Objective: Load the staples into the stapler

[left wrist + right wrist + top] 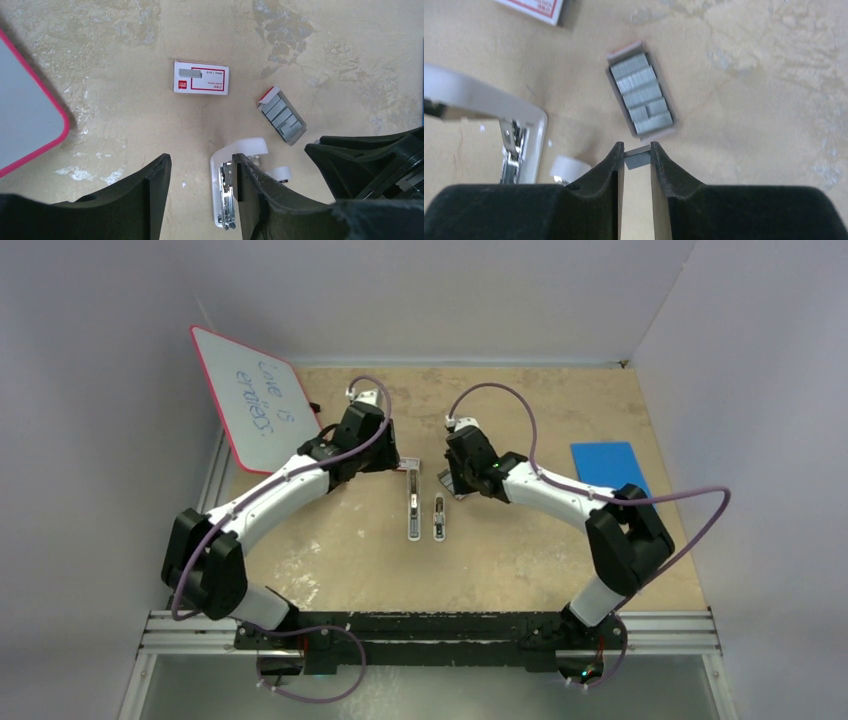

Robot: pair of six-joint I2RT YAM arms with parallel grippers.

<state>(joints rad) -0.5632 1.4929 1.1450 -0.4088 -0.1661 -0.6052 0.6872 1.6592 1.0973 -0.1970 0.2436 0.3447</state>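
right now our right gripper (637, 148) has its fingers pressed in on the staples (638, 160), a small dark grey block held at the very tips. our left gripper (200, 160) is about half open, with the stapler (222, 195) lying open by the inner face of one finger; we cannot tell if they touch. to do this well we should turn the block in line with the metal channel (513, 150), legs down, lower it flat and let go only once it sits inside, while the left side steadies the body. just beyond lies the open tray (641, 95) of spare strips, then the red-and-white box (201, 77). the table (520, 560) is worn tan and patchy; further out we see a whiteboard (255, 400), a blue sheet (605, 465) and plain pale walls (450, 290)
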